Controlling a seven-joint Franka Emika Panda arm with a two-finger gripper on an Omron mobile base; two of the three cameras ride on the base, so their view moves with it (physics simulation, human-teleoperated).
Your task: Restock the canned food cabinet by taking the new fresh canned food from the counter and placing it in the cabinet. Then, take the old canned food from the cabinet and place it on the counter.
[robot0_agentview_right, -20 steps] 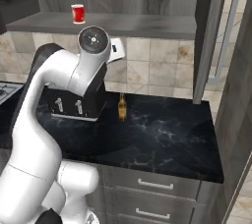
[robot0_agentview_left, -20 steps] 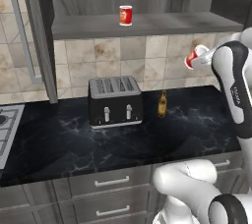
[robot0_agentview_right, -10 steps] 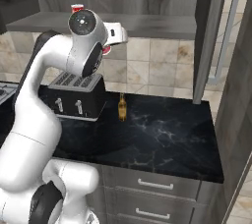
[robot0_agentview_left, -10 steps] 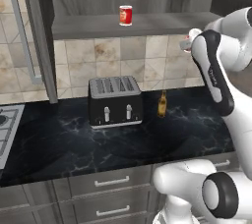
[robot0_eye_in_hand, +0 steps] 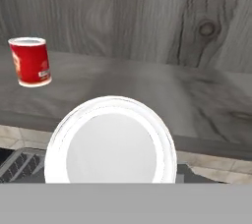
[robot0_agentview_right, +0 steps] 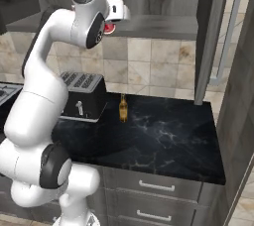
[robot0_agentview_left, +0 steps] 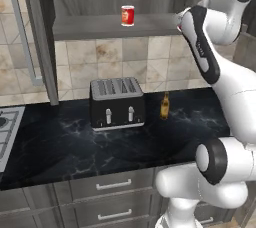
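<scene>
My gripper (robot0_agentview_right: 111,23) is shut on the new fresh canned food (robot0_agentview_right: 108,28), held at the front edge of the cabinet shelf (robot0_agentview_right: 158,25). In the hand view its silvery-white top (robot0_eye_in_hand: 110,142) sits close below, just before the shelf board (robot0_eye_in_hand: 147,95). The old canned food (robot0_agentview_left: 128,15) stands upright on the shelf (robot0_agentview_left: 90,24), to the left of my hand; its red side with the label shows at the hand view's left (robot0_eye_in_hand: 30,62). The black counter (robot0_agentview_left: 75,147) lies below.
A black toaster (robot0_agentview_left: 116,103) and a brown bottle (robot0_agentview_left: 164,106) stand on the counter under the shelf. An open cabinet door (robot0_agentview_left: 35,32) hangs at the left, another (robot0_agentview_right: 213,36) at the right. A stove corner (robot0_agentview_left: 5,127) lies far left, and grey drawers (robot0_agentview_left: 112,186) run below.
The arm has lifted the new can from beside the tiled wall below the shelf up to the shelf's front edge. The old can has not moved.
</scene>
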